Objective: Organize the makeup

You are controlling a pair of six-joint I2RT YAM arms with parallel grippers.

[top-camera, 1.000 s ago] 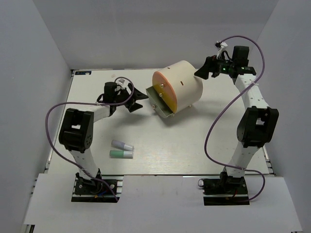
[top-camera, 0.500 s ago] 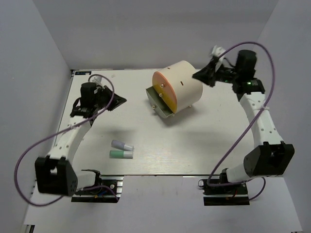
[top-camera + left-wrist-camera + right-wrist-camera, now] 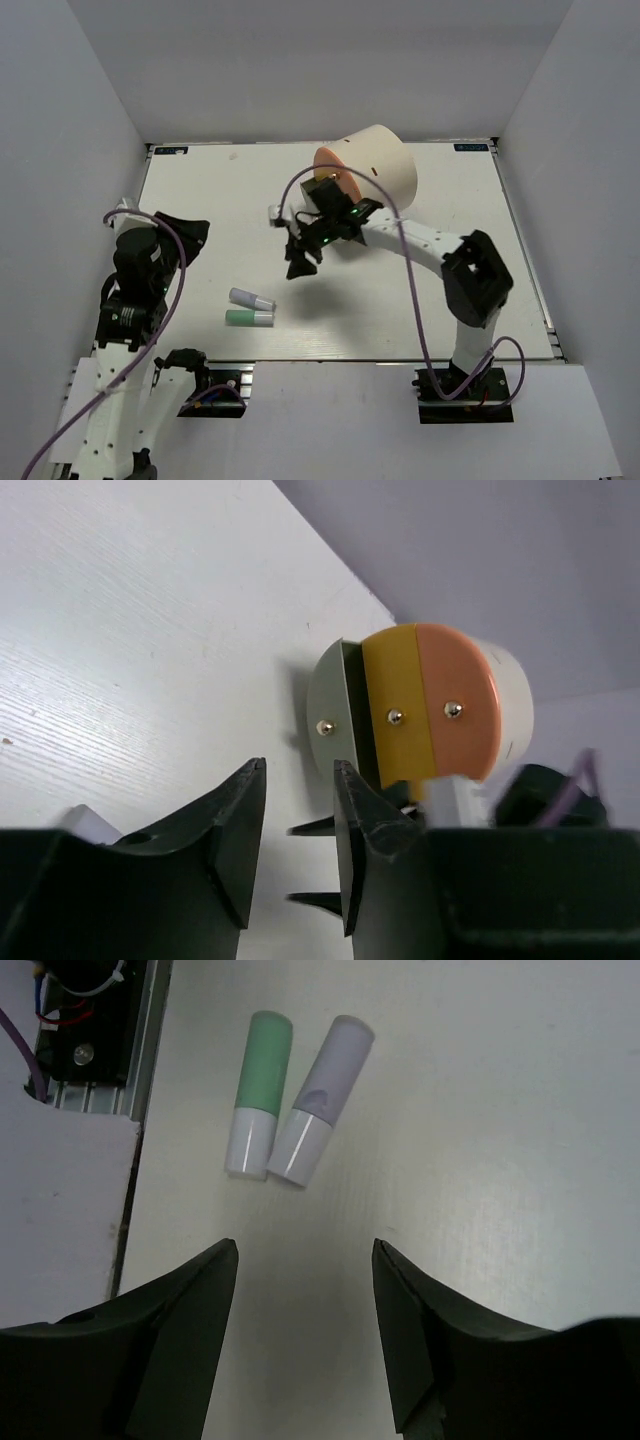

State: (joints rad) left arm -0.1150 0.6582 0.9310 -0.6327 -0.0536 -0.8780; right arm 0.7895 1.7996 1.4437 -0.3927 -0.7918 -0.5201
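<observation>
Two short makeup tubes lie side by side on the white table: a lavender one (image 3: 251,298) (image 3: 325,1100) and a mint green one (image 3: 249,318) (image 3: 260,1080), white caps pointing right in the top view. My right gripper (image 3: 298,268) (image 3: 305,1245) hangs open and empty over the bare table, a little to the right of and behind the tubes. My left gripper (image 3: 198,230) (image 3: 300,770) is at the left side of the table, open with a narrow gap and nothing between its fingers. It points toward the drum.
A big cream drum (image 3: 375,165) (image 3: 440,710) with an orange and yellow face and a grey panel lies at the back centre. The right arm (image 3: 420,240) reaches across in front of it. The table edge (image 3: 300,360) and aluminium rail (image 3: 140,1070) lie near the tubes.
The right arm swung from behind the drum at the far right to the table's middle near the tubes. The left arm pulled back toward the near left. The tubes stayed put.
</observation>
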